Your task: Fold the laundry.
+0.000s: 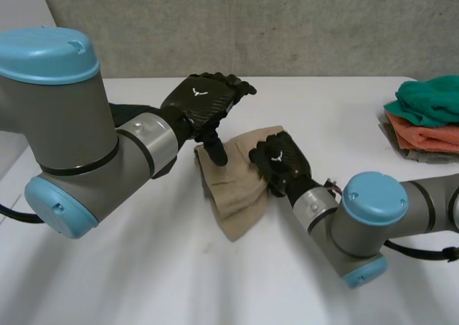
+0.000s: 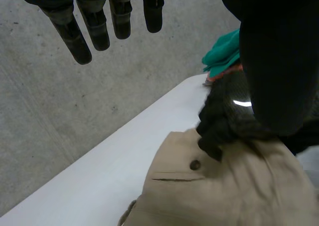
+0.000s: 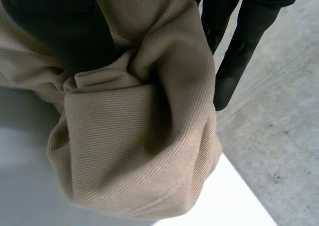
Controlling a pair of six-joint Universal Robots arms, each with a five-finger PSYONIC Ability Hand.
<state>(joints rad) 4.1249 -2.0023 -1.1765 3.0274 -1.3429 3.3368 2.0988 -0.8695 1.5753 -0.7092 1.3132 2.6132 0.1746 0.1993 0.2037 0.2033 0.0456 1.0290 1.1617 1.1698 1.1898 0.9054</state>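
Left hand [image 1: 201, 101] hovers with its fingers straight and spread, its thumb pointing down at the far edge of the cloth [image 1: 237, 199]. Right hand [image 1: 281, 161] sits on the cloth's other side, curled into it. The cloth lies crumpled on the table [image 1: 143, 267] between the two hands. A pile [image 1: 427, 113] of teal, orange and grey clothes lies well beyond the right hand.

Left wrist view: the fingers [image 2: 82, 41] hang straight and apart, holding nothing, and the thumb [image 2: 279, 61] stands wide of them. Under the palm lies the cloth, showing a button [image 2: 195, 164] and a pocket slit. The right hand grips the cloth's edge just past the button, with the teal of the pile behind it.

Right wrist view: the right hand is clamped on the cloth, its thumb [image 3: 55, 31] dug into a bunched fold and its fingers [image 3: 234, 61] behind it. The rest of the cloth sags from the palm.
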